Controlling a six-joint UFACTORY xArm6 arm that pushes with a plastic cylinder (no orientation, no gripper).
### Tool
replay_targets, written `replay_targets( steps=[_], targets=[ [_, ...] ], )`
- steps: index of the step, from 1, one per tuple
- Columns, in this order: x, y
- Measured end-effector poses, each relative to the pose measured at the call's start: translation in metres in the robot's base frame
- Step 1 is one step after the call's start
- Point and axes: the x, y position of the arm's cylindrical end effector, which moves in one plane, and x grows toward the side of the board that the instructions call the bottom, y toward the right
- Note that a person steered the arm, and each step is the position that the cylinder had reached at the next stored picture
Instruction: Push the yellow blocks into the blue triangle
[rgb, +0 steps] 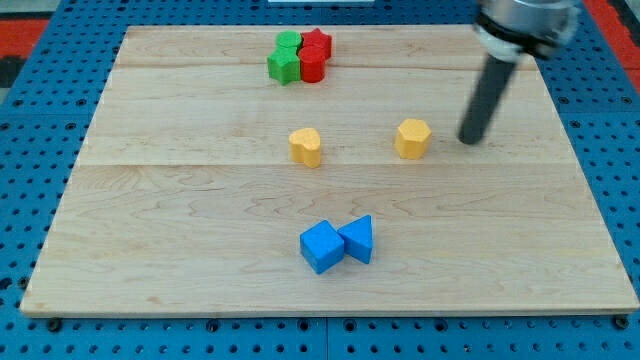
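The tip (468, 139) stands just right of the yellow hexagonal block (412, 138); no claw exists, so nothing is held. A yellow rounded block (306, 146) lies further left. The blue triangle (358, 239) sits below, touching the blue cube (321, 246). Approach step; next move likely requires pushing down-left.

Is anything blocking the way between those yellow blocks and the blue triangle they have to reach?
Nothing visible does. Bare wood lies between both yellow blocks and the blue triangle. The blue cube touches the triangle's left side, partly shielding it. My tip is right of the right yellow block.
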Motion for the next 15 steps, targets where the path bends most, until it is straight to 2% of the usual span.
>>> replay_targets(
  steps=[1, 2, 3, 4, 5, 6, 7, 8, 9, 10, 11, 12, 13, 14, 15],
  targets=[
    [0.002, -0.060],
    [0.047, -0.092],
    [0.093, -0.093],
    [0.113, -0.093],
    [0.075, -0.045],
    [-0.001, -0.051],
    [-0.037, -0.105],
    [-0.042, -0.175],
    [-0.021, -0.207],
    [0.021, -0.219],
    [0.026, -0.220],
    [0.009, -0.205],
    [0.039, -0.158],
    [0.081, -0.153],
    [0.078, -0.130]
  ],
)
